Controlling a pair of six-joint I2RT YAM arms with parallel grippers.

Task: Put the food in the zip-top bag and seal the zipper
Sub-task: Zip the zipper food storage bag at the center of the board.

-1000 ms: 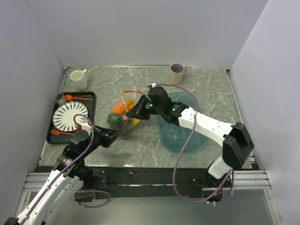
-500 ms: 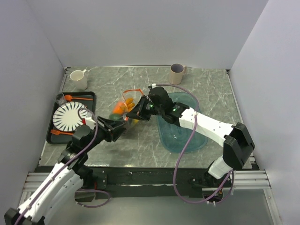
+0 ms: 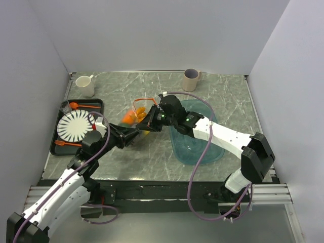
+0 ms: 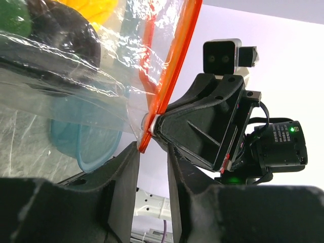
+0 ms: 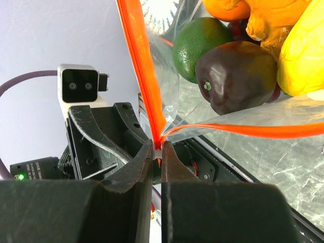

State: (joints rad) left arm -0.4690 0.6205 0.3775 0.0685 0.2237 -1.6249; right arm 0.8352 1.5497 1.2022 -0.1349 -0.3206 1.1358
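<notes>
The zip-top bag (image 3: pixel 132 119) hangs lifted mid-table with the food inside. The right wrist view shows a green fruit (image 5: pixel 200 40), a large dark purple fruit (image 5: pixel 235 76), a yellow piece (image 5: pixel 304 55) and an orange one (image 5: pixel 228 7). My right gripper (image 5: pixel 158 148) is shut on the end of the orange-red zipper (image 5: pixel 139 66), at the white slider. My left gripper (image 4: pixel 152 154) is open. The zipper's tip (image 4: pixel 143 146) just touches its left fingertip, facing the right gripper (image 4: pixel 202 126). From above, the left gripper (image 3: pixel 135 134) and the right gripper (image 3: pixel 146 124) meet at the bag's near corner.
A translucent teal tray (image 3: pixel 202 147) lies under the right arm. At the left is a black tray (image 3: pixel 58 147) holding a striped plate (image 3: pixel 74 126) and an orange spoon (image 3: pixel 83 106). A white mug (image 3: pixel 85 86) and a grey cup (image 3: pixel 191 79) stand at the back.
My left arm has reached forward and right, bringing its open gripper up to the zipper end held by the right gripper. The bag has shifted slightly away and bunched up.
</notes>
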